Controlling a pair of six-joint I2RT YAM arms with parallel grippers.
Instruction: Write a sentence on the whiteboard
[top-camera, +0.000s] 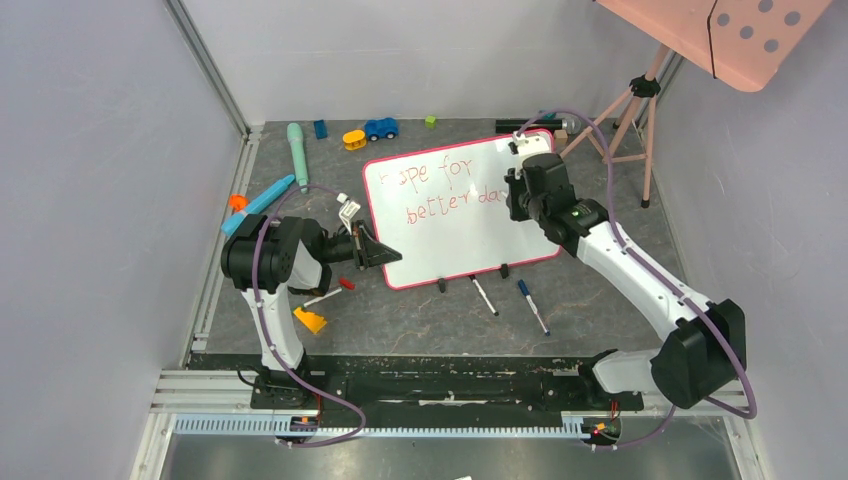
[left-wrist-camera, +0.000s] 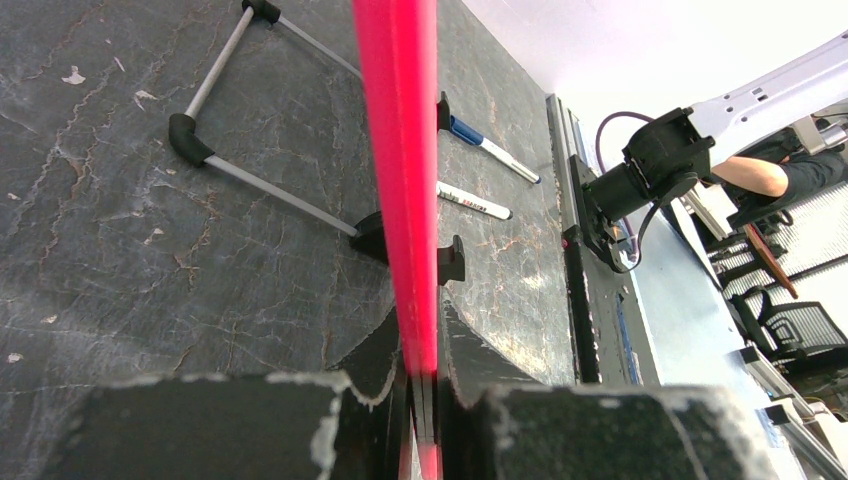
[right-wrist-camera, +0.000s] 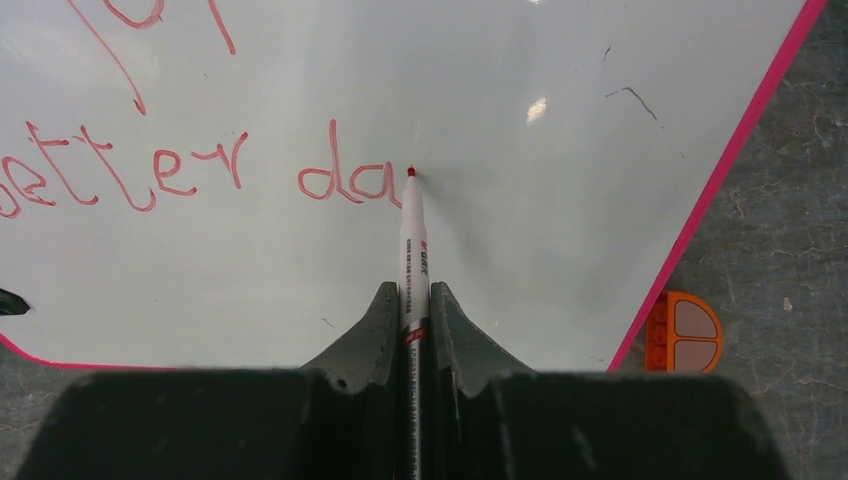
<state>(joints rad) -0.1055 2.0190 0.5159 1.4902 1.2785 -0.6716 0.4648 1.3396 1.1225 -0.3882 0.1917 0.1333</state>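
Note:
The whiteboard (top-camera: 450, 240), glossy white with a thin red-pink frame, stands tilted at the middle of the table. The sentence (top-camera: 440, 190) is in red marker and reads "hope for" above "better da". My left gripper (top-camera: 385, 255) is shut on the board's left edge; in the left wrist view the red frame (left-wrist-camera: 395, 150) runs straight into the left gripper (left-wrist-camera: 425, 320). My right gripper (top-camera: 512, 195) is shut on a red marker (right-wrist-camera: 413, 250). The marker tip touches the whiteboard (right-wrist-camera: 520, 230) just after the "a" that ends the sentence (right-wrist-camera: 165, 172).
Two loose markers (top-camera: 484, 296) (top-camera: 533, 306) lie in front of the board's black feet. Toys lie at the back left, among them a blue car (top-camera: 381, 128) and a teal pen (top-camera: 297, 148). An orange piece (top-camera: 310, 320) sits near the left arm. A pink perforated panel (top-camera: 735, 35) on a tripod stands back right.

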